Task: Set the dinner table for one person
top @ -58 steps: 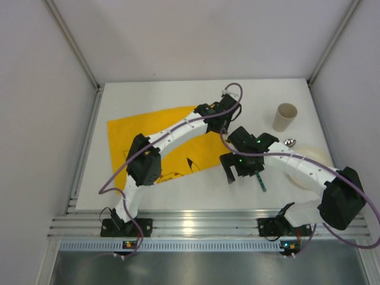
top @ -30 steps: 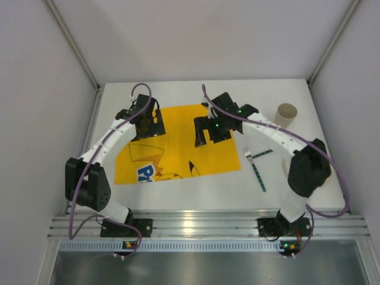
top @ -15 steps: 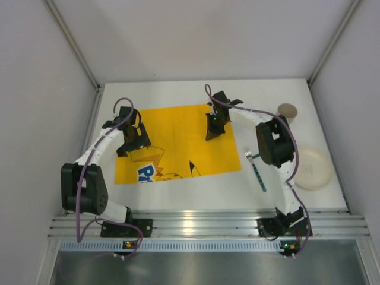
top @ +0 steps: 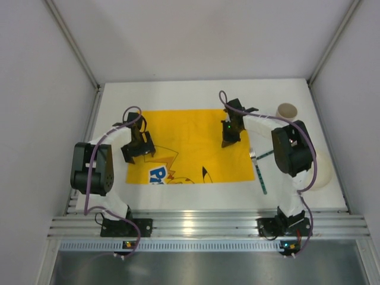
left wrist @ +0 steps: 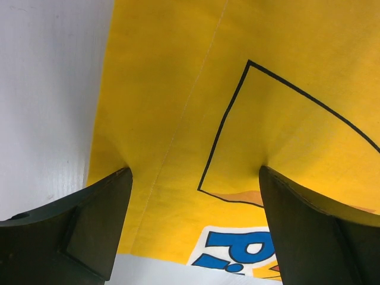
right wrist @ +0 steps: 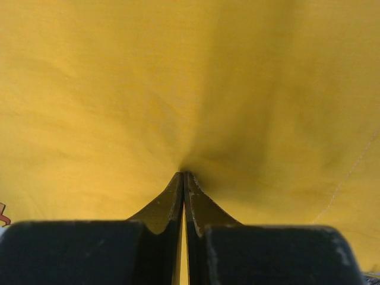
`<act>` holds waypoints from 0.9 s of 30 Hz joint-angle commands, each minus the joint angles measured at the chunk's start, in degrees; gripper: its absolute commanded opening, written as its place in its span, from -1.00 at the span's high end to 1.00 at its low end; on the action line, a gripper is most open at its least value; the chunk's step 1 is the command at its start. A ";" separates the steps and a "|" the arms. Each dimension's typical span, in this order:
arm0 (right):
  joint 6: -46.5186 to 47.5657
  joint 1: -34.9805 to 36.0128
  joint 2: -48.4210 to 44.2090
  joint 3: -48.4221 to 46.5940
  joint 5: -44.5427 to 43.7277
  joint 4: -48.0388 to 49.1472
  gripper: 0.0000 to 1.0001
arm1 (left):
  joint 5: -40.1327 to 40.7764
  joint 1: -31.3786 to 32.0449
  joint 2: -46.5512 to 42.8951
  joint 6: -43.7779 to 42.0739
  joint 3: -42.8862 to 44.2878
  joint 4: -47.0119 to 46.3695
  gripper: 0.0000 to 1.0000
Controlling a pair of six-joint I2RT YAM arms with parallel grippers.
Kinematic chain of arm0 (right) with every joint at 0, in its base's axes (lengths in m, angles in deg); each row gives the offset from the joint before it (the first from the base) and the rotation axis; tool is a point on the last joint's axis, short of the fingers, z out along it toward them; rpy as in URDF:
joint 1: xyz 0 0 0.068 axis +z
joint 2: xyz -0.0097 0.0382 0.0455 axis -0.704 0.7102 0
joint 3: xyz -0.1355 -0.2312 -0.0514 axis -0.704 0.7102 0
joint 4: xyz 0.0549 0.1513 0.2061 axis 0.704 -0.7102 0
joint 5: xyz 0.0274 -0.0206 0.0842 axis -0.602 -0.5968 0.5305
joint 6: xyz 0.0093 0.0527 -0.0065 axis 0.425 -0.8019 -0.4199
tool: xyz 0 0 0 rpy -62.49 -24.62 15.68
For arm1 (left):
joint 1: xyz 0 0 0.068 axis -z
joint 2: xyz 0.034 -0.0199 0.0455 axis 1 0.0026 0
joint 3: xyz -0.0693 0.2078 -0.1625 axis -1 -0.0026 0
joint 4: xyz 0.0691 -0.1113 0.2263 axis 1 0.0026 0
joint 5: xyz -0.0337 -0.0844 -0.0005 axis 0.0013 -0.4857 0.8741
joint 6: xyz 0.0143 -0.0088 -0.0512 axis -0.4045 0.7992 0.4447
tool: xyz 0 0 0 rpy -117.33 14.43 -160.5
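A yellow cloth (top: 190,136) with a cartoon print lies spread flat across the white dinner table (top: 178,95). My left gripper (top: 138,152) stands open over the cloth's left edge. In the left wrist view both fingertips (left wrist: 122,178) press dimples into the cloth (left wrist: 267,59), with bare table (left wrist: 47,89) at the left. My right gripper (top: 229,139) is near the cloth's right side. The right wrist view shows this gripper (right wrist: 183,174) shut on a pinch of cloth (right wrist: 178,71), and creases fan out from the tips.
A green-handled fork (top: 259,169) lies just right of the cloth. A beige cup (top: 287,110) stands at the back right. A pale plate (top: 323,172) shows partly behind the right arm. Grey walls enclose the table, and a metal rail runs along its near edge.
The cloth has slid right and toward the near edge and lies squarer. The right gripper went from open to shut and moved toward the back. The left gripper moved nearer, going from shut to open.
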State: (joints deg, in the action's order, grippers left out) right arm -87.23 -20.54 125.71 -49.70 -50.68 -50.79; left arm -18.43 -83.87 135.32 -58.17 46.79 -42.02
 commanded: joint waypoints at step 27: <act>-1.87 -3.37 -41.34 25.94 -16.32 -19.95 -0.91 | -4.68 -0.26 -13.39 -0.68 0.43 -0.67 -0.86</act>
State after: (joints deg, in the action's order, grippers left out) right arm -84.98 -22.07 87.00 -28.89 -66.77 -70.39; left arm -21.22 -83.87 122.38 -58.94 48.03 -40.89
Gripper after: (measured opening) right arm 0.963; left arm 0.935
